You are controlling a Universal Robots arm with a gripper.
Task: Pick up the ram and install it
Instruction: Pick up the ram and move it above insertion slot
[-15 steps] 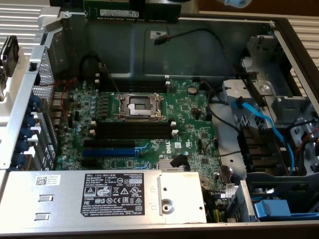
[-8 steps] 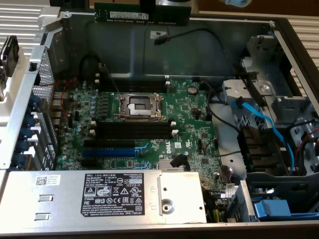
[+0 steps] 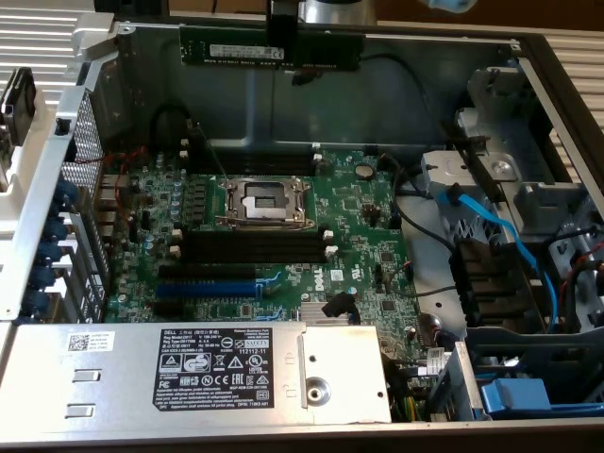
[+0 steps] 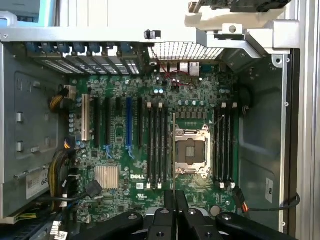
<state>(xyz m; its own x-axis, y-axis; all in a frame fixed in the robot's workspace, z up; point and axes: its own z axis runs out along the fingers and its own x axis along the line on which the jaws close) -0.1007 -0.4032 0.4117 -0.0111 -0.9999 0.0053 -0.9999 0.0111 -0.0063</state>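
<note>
Item: the ram [image 3: 271, 47], upper centre of the exterior view, held level above the open case. The gripper [image 3: 281, 38] was closed on its middle, presumably to carry it evenly. Black memory slots [image 3: 253, 247] on the motherboard [image 3: 349, 226] lay below, unfilled.

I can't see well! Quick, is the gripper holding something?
Gripper: closed on the ram, held above the computer case.

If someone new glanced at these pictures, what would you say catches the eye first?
The claw holding the ram level, high above the open case near its far wall. Below lies the green motherboard with its metal CPU socket at centre, black memory slots beside it.
</note>
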